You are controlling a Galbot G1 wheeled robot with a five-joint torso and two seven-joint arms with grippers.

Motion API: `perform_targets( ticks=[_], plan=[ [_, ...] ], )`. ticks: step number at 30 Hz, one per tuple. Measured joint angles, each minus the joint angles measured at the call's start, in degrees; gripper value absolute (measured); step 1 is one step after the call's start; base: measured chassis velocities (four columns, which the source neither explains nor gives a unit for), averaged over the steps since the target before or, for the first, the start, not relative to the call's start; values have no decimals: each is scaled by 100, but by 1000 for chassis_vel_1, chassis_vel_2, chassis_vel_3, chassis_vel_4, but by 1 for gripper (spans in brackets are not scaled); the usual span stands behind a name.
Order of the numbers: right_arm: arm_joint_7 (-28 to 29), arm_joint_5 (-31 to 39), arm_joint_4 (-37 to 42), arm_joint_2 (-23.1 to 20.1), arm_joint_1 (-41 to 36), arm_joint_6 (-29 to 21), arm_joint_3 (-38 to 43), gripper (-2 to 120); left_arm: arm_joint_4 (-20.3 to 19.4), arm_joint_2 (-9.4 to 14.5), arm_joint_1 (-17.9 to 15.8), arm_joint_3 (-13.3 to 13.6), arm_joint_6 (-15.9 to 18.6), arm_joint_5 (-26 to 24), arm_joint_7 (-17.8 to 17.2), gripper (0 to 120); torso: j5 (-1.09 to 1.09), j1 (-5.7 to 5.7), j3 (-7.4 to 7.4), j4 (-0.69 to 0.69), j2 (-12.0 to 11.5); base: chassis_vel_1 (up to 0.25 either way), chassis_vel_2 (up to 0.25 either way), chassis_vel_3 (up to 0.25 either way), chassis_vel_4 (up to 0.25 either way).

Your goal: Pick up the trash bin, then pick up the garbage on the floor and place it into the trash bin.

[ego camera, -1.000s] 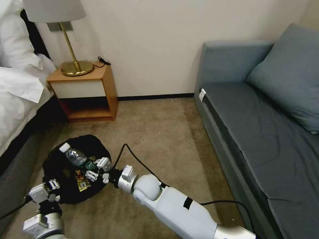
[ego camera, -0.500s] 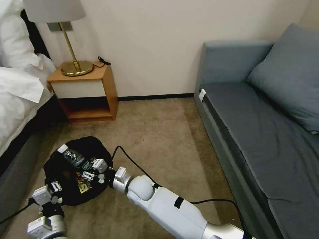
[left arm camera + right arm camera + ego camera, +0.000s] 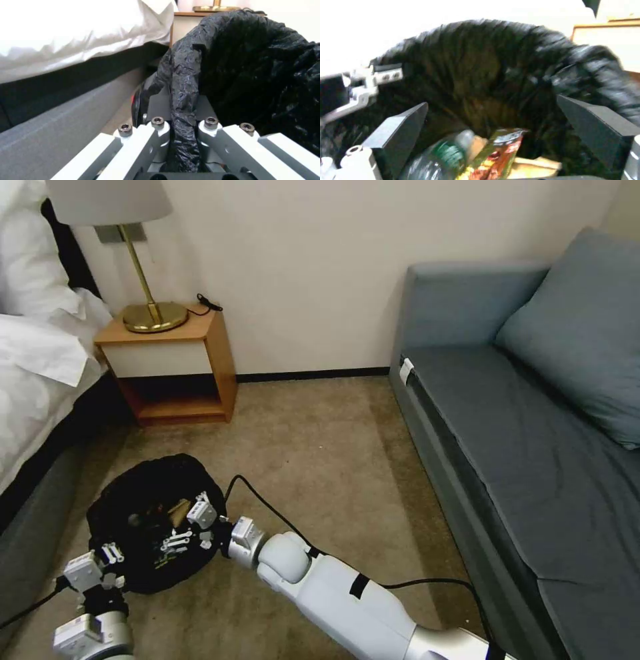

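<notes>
Over the trash bin [image 3: 143,493], the right gripper [image 3: 493,130] is hanging with jaws spread wide above the garbage [image 3: 476,160]; the left gripper [image 3: 185,125] is pinching the bin's bag-covered rim.

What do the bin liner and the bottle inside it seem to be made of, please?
The liner of the trash bin looks like thin glossy black plastic film: it is crinkled, glints along its folds, and bunches where the left gripper pinches it. The bottle, lying in the bin under the open right gripper, appears to be clear plastic with a green label, though blurred.
</notes>
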Motion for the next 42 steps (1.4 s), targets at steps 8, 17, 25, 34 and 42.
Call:
perform_targets(
  ticks=[8,17,25,34,42],
  plan=[
    [-84,299,658,-168,-327,-165,1408,100,44,18,-50,-10,89,-555,-93,6,1,0,0,0,0,0,0,0,0],
    [-205,729,971,-725,-270,-302,3009,100,216,76,-336,-9,51,-2329,-259,6,1,0,0,-1,0,0,0,0,0],
    [-223,769,1465,-1074,-1092,-376,3786,100,920,300,-857,-55,178,-3635,-507,6,2,0,0,1,0,0,0,0,0],
    [-222,960,2008,-1511,-1498,-604,4136,100,1316,556,-1541,-15,652,-4535,-820,6,1,0,0,-1,0,0,0,0,0],
    [-197,923,2156,-1492,-1634,-697,4228,100,1353,658,-1691,38,937,-4587,-1010,23,1,0,0,-2,0,0,0,0,0]
  ],
)
